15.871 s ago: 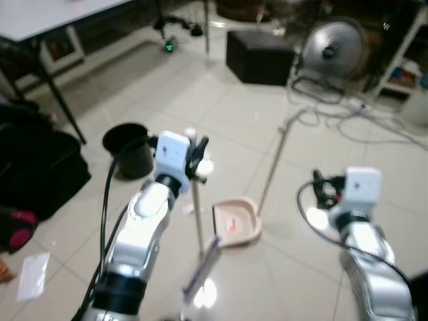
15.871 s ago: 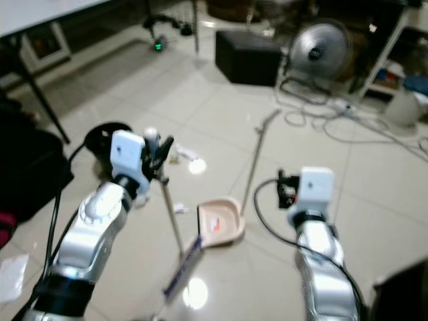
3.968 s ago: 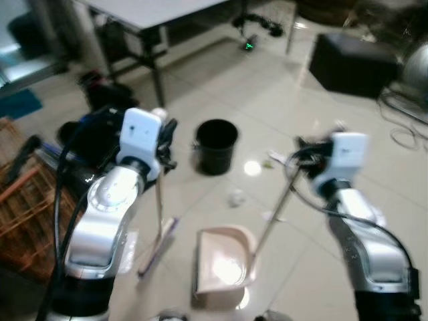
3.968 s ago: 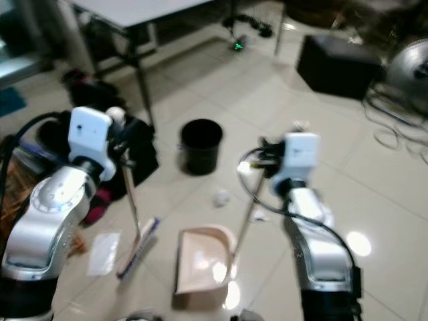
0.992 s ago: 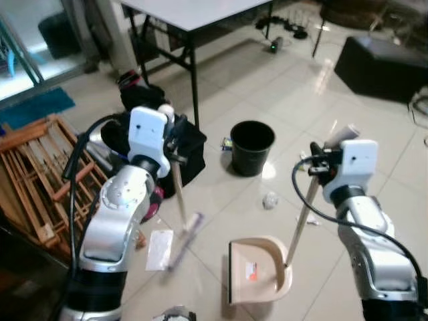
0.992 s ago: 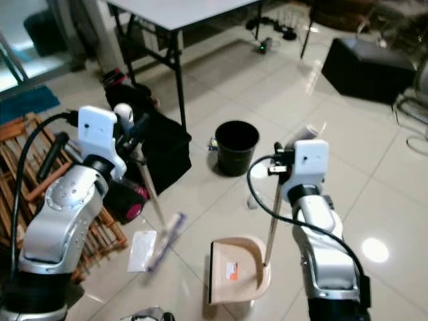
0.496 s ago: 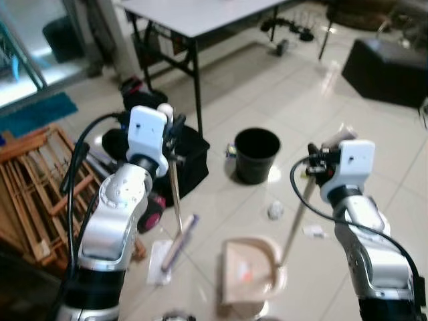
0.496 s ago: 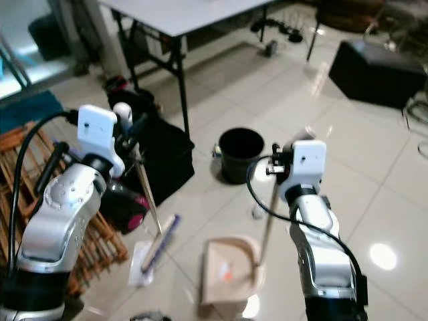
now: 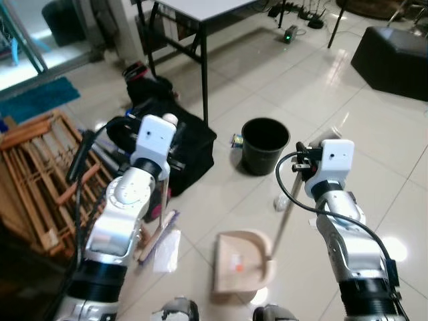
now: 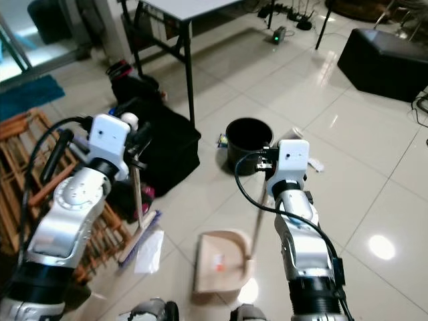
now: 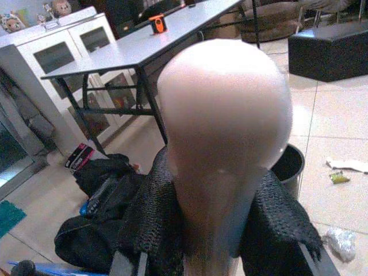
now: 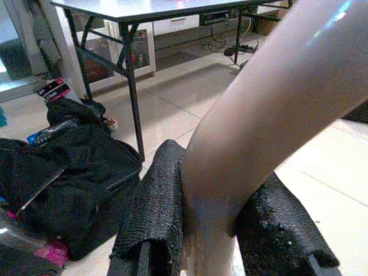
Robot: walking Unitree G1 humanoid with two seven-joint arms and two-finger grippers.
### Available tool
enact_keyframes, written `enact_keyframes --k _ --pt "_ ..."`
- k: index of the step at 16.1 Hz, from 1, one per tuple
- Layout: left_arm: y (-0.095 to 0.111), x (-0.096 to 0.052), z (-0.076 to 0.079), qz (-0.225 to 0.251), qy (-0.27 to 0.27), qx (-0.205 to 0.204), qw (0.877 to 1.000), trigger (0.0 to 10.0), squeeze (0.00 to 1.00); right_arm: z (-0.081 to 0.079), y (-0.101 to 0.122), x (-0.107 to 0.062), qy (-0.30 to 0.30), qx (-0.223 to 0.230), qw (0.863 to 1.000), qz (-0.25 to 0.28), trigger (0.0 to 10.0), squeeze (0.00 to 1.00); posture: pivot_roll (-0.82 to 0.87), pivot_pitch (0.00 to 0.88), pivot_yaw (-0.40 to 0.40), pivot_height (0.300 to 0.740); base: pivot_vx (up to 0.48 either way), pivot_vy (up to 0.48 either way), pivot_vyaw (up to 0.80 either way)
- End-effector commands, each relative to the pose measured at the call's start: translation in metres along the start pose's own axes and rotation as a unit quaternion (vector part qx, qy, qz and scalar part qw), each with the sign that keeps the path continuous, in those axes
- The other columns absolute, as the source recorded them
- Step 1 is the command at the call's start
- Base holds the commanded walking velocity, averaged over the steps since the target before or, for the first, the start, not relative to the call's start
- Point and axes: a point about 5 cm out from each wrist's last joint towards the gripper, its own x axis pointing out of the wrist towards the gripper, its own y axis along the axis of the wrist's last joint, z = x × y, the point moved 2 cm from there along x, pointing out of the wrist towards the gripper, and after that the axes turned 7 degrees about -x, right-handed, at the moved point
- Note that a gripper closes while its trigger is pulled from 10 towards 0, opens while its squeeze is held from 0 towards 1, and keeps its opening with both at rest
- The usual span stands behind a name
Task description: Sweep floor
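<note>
The sweeping looks prepared but hardly begun, as far as I can judge. The left tool (image 9: pixel 168 155) is closed around the top of the broom (image 9: pixel 159 224) handle, and the broom head rests on the floor (image 9: pixel 374 127) at the near left, just beside a flat clear bag (image 9: pixel 168 249). The right tool (image 9: pixel 302 168) is closed around the handle of the dustpan (image 9: pixel 242 263), which sits on the floor between the two arms, near the robot. In the dustpan I see only a small orange mark, perhaps a label; I cannot tell if any litter is inside. Litter is still on the tiles: a crumpled white piece (image 9: pixel 280 202) lies just left of the dustpan handle, and a small scrap (image 9: pixel 237 140) lies touching or just beside the black bin (image 9: pixel 265 145), which stands farther away. What is left, in my view, is to push these pieces into the dustpan and then empty it in the bin.
</note>
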Motion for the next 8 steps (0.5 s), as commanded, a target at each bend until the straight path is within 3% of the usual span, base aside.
enact_keyframes --k 1,3,5,8 --pt "0.015 0.010 -0.001 0.045 0.011 0.028 0.999 10.0 0.00 -0.002 0.006 0.006 0.007 0.002 0.999 0.036 10.0 0.00 0.01 0.233 0.040 0.740 0.000 0.000 0.00" --pt "0.015 0.013 -0.003 0.051 0.021 0.043 0.998 10.0 0.00 -0.003 0.004 0.007 0.007 -0.013 0.999 0.039 10.0 0.00 0.01 0.263 0.040 0.740 0.000 0.000 0.00" --pt "0.005 0.021 -0.006 0.050 0.039 0.030 0.998 10.0 0.00 -0.002 0.002 0.010 0.012 -0.049 0.997 0.059 10.0 0.00 0.01 0.315 0.041 0.740 0.000 0.000 0.00" --pt "-0.008 0.022 -0.009 0.077 0.077 0.008 0.994 10.0 0.00 -0.003 0.006 0.007 0.019 -0.038 0.994 0.097 10.0 0.00 -0.02 0.366 0.030 0.740 0.000 0.000 0.00"
